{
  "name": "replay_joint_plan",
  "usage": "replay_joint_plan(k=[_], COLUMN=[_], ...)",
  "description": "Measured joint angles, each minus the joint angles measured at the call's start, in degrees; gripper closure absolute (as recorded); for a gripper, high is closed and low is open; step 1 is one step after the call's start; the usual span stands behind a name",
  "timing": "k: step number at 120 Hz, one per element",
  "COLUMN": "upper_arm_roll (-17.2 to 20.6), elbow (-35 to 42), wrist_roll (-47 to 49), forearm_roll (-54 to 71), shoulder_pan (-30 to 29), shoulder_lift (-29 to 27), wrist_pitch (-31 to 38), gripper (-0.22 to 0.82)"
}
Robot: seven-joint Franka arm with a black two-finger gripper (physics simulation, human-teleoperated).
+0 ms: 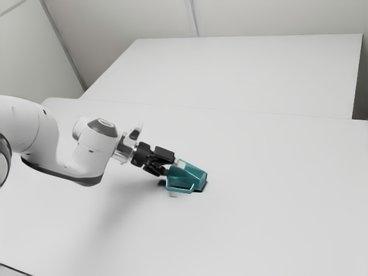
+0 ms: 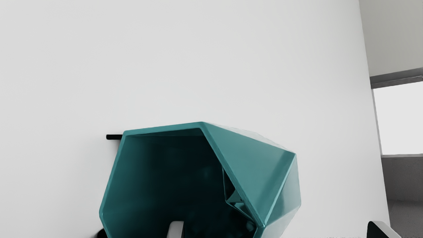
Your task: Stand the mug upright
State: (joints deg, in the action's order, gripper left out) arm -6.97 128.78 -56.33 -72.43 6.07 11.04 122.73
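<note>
Pale wall panels (image 1: pixel 259 17) line the exterior view's top. Just below its centre, the glossy, faceted teal mug (image 1: pixel 192 173) lies sideways on the smooth white table (image 1: pixel 264 201), my end effector (image 1: pixel 173 167) spread wide, one fingertip (image 2: pixel 175 230) inside it, one outside.

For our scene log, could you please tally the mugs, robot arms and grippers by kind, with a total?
Teal faceted mug, lying on its side: 1
White jointed robot arm: 1
Black two-finger gripper: 1
Total: 3
</note>
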Motion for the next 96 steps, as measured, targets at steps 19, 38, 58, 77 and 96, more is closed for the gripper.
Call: replay_joint_plan(k=[19, 38, 58, 77, 96], upper_arm_roll=[0.7, 1.1, 1.16, 1.16, 1.21], elbow=[-0.04, -0.06, -0.07, -0.08, -0.08], wrist_roll=[-1.92, -3.4, -4.59, -5.46, -6.11], forearm_roll=[-0.78, -1.04, -1.11, -1.13, -1.08], shoulder_pan=[0.0, 0.01, 0.0, 0.0, -0.02], shoulder_lift=[0.31, 0.26, 0.25, 0.25, -0.29], wrist_pitch=[-0.02, 0.25, 0.44, 0.56, 0.64], gripper=[0.02, 0.14, 0.3, 0.46, 0.63])
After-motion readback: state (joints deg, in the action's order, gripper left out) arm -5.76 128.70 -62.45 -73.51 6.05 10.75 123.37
